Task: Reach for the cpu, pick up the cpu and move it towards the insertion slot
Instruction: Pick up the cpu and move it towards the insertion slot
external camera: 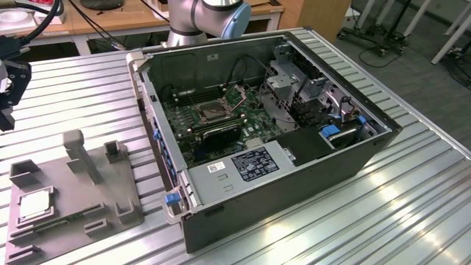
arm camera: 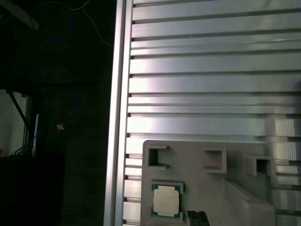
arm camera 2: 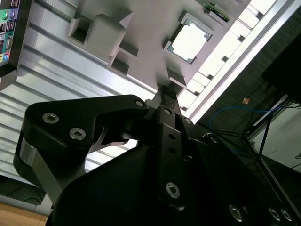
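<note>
The cpu [external camera: 33,205] lies flat, silvery top up, in a recess of the grey fixture plate [external camera: 74,193] at the exterior view's lower left. Both wrist views look down on the cpu [arm camera 2: 189,43] [arm camera: 166,200] in its recess. My gripper [external camera: 6,118] hangs at the exterior view's far left edge, above the table and farther back than the fixture, apart from the cpu. Its fingers [arm camera: 193,218] stand together with nothing between them, and the gripper [arm camera 2: 163,89] points toward the fixture. The insertion slot [external camera: 212,113] is the square metal-framed socket on the motherboard inside the open computer case.
The open black computer case [external camera: 309,165] lies on the ribbed metal table [external camera: 412,210], at the exterior view's right of the fixture. Grey upright blocks [external camera: 83,154] rise from the fixture plate. The table edge [arm camera: 120,117] runs close beside the fixture, with dark floor beyond.
</note>
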You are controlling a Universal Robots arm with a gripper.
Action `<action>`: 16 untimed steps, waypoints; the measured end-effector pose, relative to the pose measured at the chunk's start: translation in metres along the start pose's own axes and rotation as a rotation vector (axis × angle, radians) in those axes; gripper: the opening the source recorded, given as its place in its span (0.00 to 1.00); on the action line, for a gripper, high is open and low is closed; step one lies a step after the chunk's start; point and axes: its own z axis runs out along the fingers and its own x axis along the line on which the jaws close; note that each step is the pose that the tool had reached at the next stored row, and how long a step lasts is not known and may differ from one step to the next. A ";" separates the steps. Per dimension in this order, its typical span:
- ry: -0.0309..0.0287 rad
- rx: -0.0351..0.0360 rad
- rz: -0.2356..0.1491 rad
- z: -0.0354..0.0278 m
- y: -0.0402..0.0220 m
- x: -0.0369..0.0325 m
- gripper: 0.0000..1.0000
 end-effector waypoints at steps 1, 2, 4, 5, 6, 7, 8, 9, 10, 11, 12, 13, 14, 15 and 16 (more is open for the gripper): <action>0.0001 0.0000 0.000 0.0000 -0.0001 0.0004 0.11; 0.0001 0.0000 0.000 0.0000 -0.0002 0.0007 0.11; 0.0001 0.0000 0.000 0.0001 -0.0005 0.0012 0.11; 0.0000 -0.0001 0.000 0.0002 -0.0005 0.0013 0.11; -0.0001 -0.0001 0.000 0.0003 -0.0006 0.0014 0.11; 0.0000 -0.0001 0.000 0.0003 -0.0007 0.0015 0.11; 0.0000 0.0001 0.000 0.0004 -0.0009 0.0017 0.11; 0.0001 0.0000 0.000 0.0004 -0.0011 0.0019 0.11; 0.0000 0.0000 0.000 0.0005 -0.0012 0.0021 0.11; 0.0000 0.0000 0.000 0.0006 -0.0013 0.0024 0.11; 0.0001 0.0001 0.000 0.0006 -0.0014 0.0030 0.11; 0.0001 0.0000 0.000 0.0007 -0.0015 0.0040 0.11; 0.0001 0.0000 0.000 0.0007 -0.0017 0.0052 0.11; 0.0001 -0.0001 0.000 0.0008 -0.0018 0.0062 0.11; 0.0000 -0.0001 0.000 0.0009 -0.0020 0.0070 0.11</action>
